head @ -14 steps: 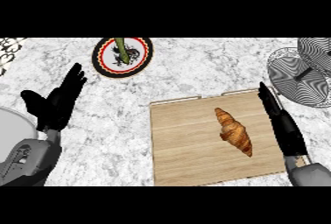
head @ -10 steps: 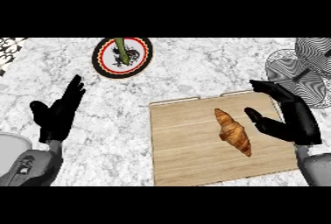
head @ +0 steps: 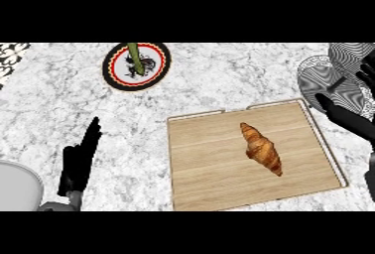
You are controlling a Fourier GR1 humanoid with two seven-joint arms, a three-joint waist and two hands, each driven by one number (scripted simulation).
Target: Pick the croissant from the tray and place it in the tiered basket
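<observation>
A golden-brown croissant (head: 261, 148) lies at a slant in the middle of the wooden tray (head: 212, 178). The tiered basket (head: 333, 77), patterned black and white, stands at the right edge, behind the tray's far right corner. My right hand (head: 350, 120) is at the right edge, between tray and basket, fingers spread and open, holding nothing; the croissant lies well to its left. My left hand (head: 79, 163) rests open on the marble at the lower left, fingers straight, clear of the tray.
A round plate (head: 118, 74) with a red and black rim holds a green vegetable (head: 134, 57) at the back left. A pale round object (head: 15, 188) shows at the lower left edge. Marble countertop (head: 219, 74) lies all around.
My right hand has drawn away from the croissant to the right edge, toward the basket. My left hand has sunk lower and nearer. The croissant has stayed on the tray.
</observation>
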